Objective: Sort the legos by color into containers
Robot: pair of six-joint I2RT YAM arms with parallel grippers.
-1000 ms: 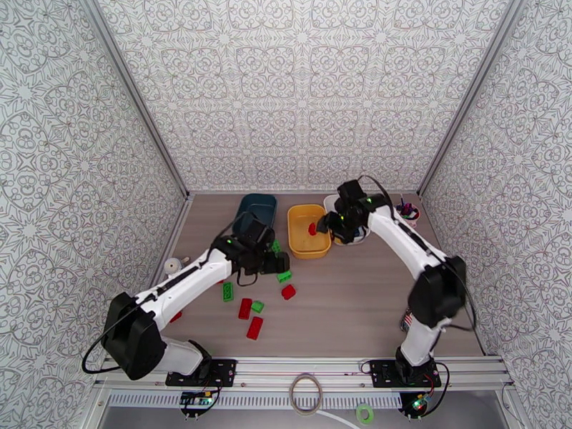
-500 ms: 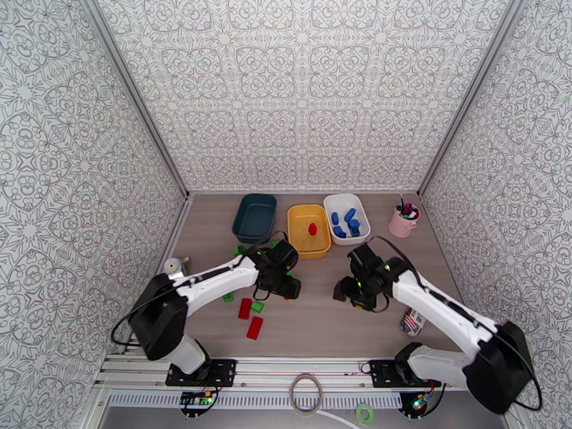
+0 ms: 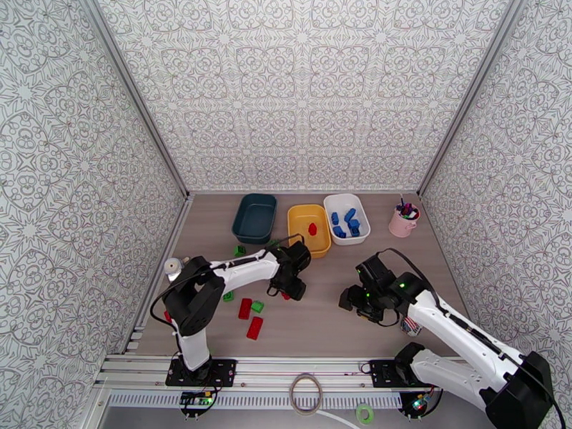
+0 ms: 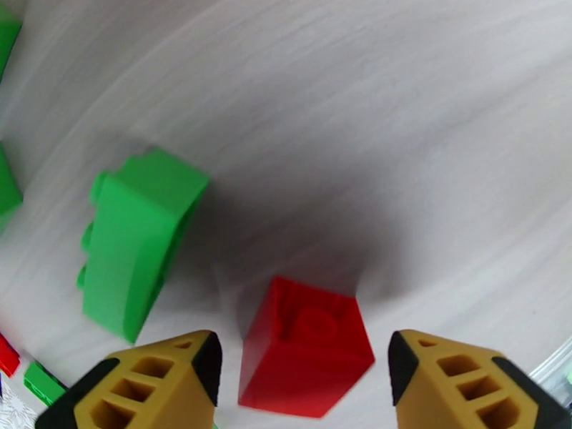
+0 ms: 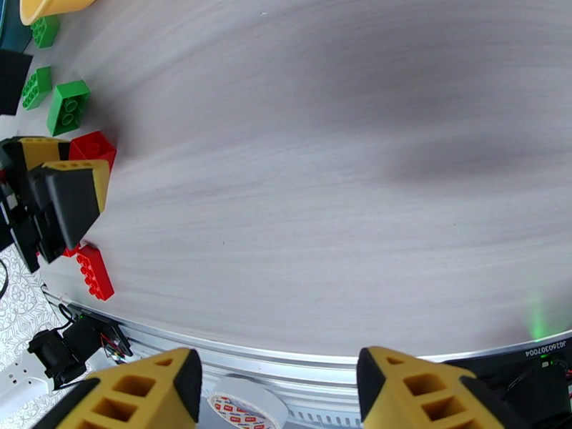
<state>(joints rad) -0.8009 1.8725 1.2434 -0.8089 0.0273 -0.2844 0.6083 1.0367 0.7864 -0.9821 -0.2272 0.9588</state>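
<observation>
Left wrist view: the left fingers [image 4: 168, 380] stand apart on either side of a small red brick [image 4: 307, 344] that lies on the wooden surface [image 4: 357, 101]. A sliver of gap shows on each side, so they straddle it without clamping it. A green brick [image 4: 136, 244] lies tipped on its side just left of the red one.

From the top camera, three tubs sit in a row at the far side of the surface: teal tub [image 3: 255, 217], yellow tub [image 3: 316, 246] and white tub [image 3: 336, 204], each just beside the next. One red piece [image 3: 312, 228] lies in the yellow tub, and several blue bricks [image 3: 347, 222] lie in the white one. More loose red and green bricks [image 3: 250, 309] are scattered on the near left, close to the left arm.

In the right wrist view the right fingers [image 5: 143, 395] are spread apart over bare surface — holding nothing, well away from the tubs.
</observation>
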